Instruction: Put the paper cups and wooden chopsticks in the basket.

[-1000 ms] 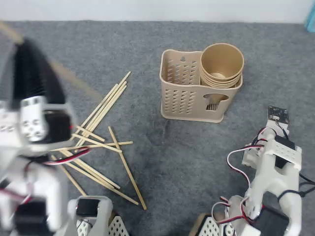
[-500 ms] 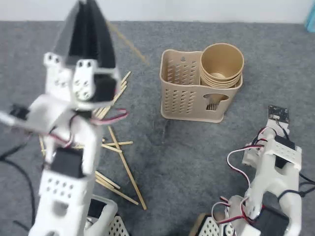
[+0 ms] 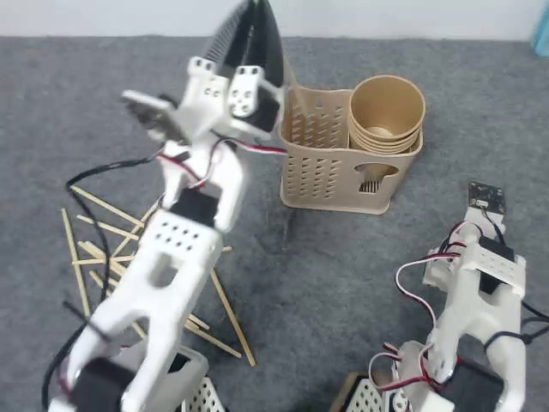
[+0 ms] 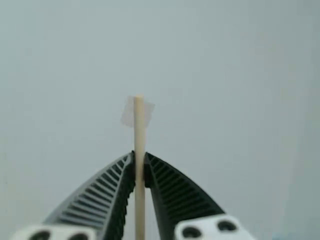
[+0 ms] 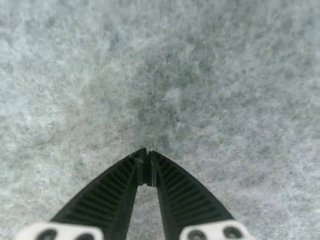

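We had the left tool [image 4: 139, 156] pinched tight on a single wooden chopstick [image 4: 139, 125], and the stick poked out well past the tips. From above, that tool stood raised high by the far left corner of the basket [image 3: 326, 176]. The paper cups [image 3: 388, 107] sat nested in the basket's right compartment. Loose chopsticks [image 3: 232, 319] lay scattered on the grey counter [image 3: 343, 275], left of the basket. The right tool [image 5: 148, 154] was closed on nothing, low over the counter.

Grey felt mat [image 3: 343, 275] w/ pale wall [image 3: 386, 17] at far edge
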Robot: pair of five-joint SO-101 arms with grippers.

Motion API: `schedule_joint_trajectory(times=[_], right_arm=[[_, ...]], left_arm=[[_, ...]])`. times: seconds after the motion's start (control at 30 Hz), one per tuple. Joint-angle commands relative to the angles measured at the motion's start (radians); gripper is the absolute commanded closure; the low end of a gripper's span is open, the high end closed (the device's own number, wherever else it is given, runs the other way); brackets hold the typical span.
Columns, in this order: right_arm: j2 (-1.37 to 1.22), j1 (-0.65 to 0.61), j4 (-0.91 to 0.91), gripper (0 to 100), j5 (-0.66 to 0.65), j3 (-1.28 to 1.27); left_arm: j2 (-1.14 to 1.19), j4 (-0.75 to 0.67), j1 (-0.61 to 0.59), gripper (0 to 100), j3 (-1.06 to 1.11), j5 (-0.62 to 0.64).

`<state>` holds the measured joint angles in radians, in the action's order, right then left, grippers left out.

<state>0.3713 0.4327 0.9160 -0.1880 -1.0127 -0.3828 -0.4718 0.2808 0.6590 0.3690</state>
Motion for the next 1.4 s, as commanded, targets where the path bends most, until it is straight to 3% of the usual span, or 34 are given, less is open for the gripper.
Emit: schedule_joint_trajectory(times=[0.0,0.13,0.37,0.6,0.77,1.07,1.37], right_arm=[[0.050,0.005,-0.016,99.1,-0.034,0.006],[0.050,0.005,-0.022,99.1,-0.038,0.008],[0.050,-0.013,-0.028,99.1,-0.037,0.008],[0.050,-0.015,-0.028,99.1,-0.038,0.008],[0.048,-0.015,-0.028,99.1,-0.038,0.008],[0.048,-0.015,-0.028,99.1,-0.038,0.008],[0.048,-0.015,-0.028,99.1,-0.038,0.006]], left_arm=[[0.077,-0.058,0.003,99,-0.022,-0.009],[0.150,-0.066,-0.006,99,0.008,-0.009],[0.184,-0.215,0.011,99,0.189,-0.009],[0.184,-0.215,0.012,98,0.248,-0.008],[0.181,-0.196,0.008,89,0.222,-0.006],[-0.091,0.209,-0.103,89,0.113,-0.003],[-0.470,0.993,-0.338,88,-0.059,-0.003]])
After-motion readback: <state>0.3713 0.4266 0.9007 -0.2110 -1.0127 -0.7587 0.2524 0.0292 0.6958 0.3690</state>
